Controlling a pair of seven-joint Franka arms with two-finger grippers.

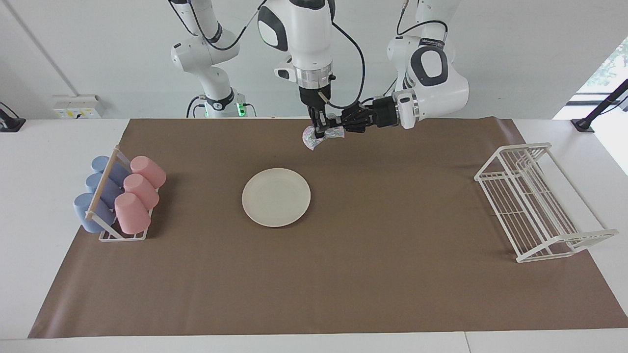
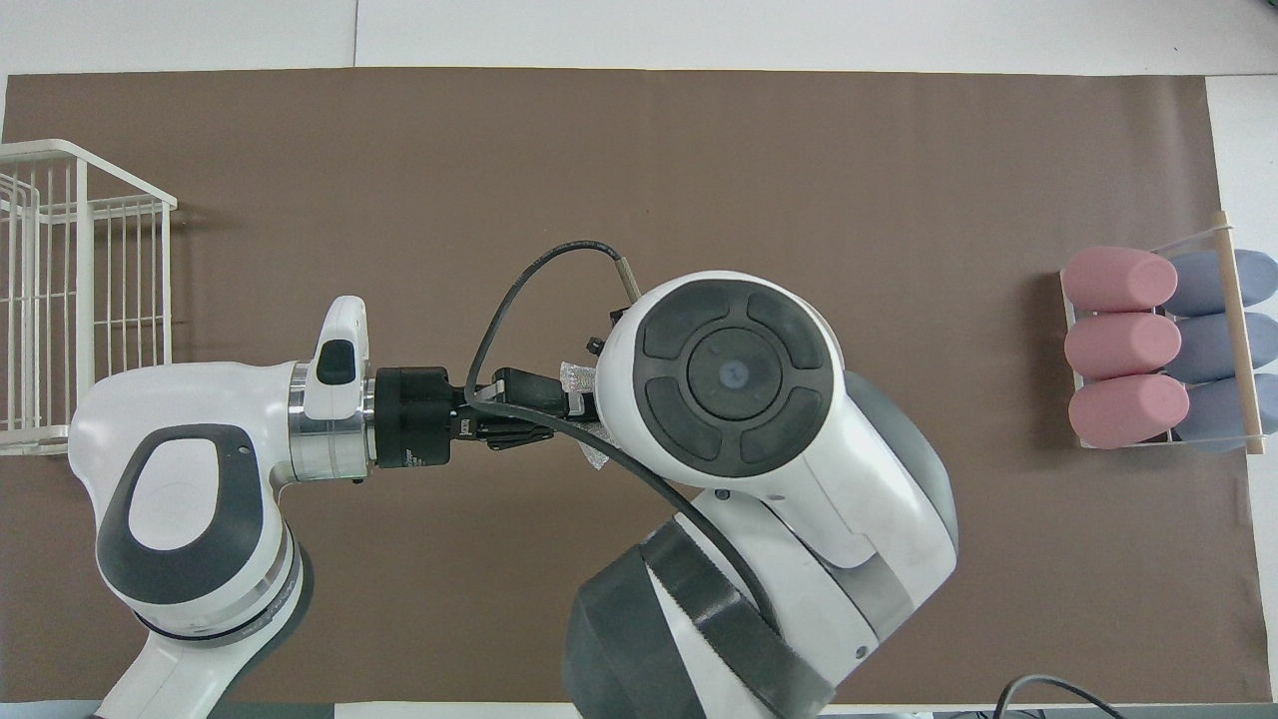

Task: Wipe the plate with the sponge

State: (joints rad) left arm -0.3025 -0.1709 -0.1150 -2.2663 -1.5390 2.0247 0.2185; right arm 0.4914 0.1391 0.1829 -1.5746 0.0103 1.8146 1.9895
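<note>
- Counter (image 1: 29, 206): white, with a brown mat (image 1: 343, 274) over most of its top.
- Wire rack (image 1: 537, 201): white, on the mat at the left arm's end.
- Cup rack (image 1: 117, 196): at the right arm's end; it has three pink cups (image 1: 140, 191) and three blue cups (image 1: 95, 189) lying on their sides.
- Plate (image 1: 276, 197): cream, flat on the mat about mid-counter, bare. In the overhead view the right arm covers nearly all of it.
- Right arm: comes down from above, wrist vertical. Right tool (image 1: 319, 130) is up in the air over the mat beside the plate, on the wire rack's side. Its fingertips are pinched together on the sponge (image 1: 319, 136).
- Left arm: forearm level, reaching in sideways from its own end. Left tool (image 1: 343, 126) meets the sponge at the edge toward the left arm, fingers closed down on that edge.
- Sponge: silvery and crinkled, hanging clear of the mat with both tools gripping it at once. It is well apart from the plate and not touching it. From overhead only slivers (image 2: 579, 377) show beside the right arm's wrist.
</note>
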